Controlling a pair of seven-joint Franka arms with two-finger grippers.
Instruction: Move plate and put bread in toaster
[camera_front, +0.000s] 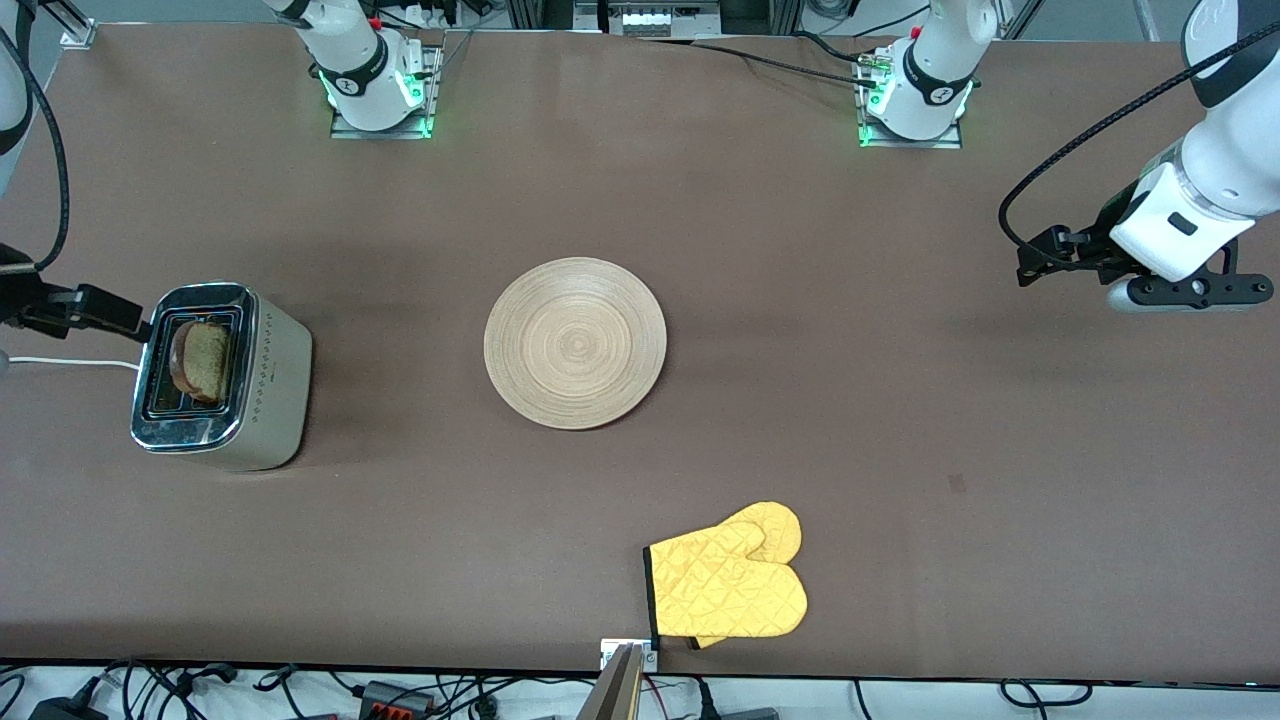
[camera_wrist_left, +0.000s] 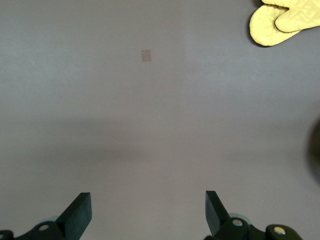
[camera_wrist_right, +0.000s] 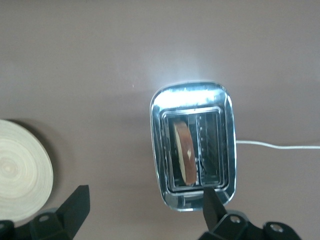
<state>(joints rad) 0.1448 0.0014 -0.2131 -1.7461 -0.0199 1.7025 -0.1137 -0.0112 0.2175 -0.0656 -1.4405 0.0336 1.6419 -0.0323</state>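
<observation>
Wooden plate (camera_front: 575, 343), one; one bread (camera_front: 203, 361) slice in one toaster (camera_front: 220, 376); two grippers, left (camera_wrist_left: 147, 212) and right (camera_wrist_right: 145, 210), both spread, empty.

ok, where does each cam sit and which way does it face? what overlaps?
Front: high across the table, facing both bases; shows both arms, the plate, the toaster with the bread in a slot, and the yellow mitt.
Left wrist: looks straight down past the open left claw at bare table; shares the mitt with front.
Right wrist: looks straight down past the open right claw onto the toaster; shares toaster, bread and plate with front.
</observation>
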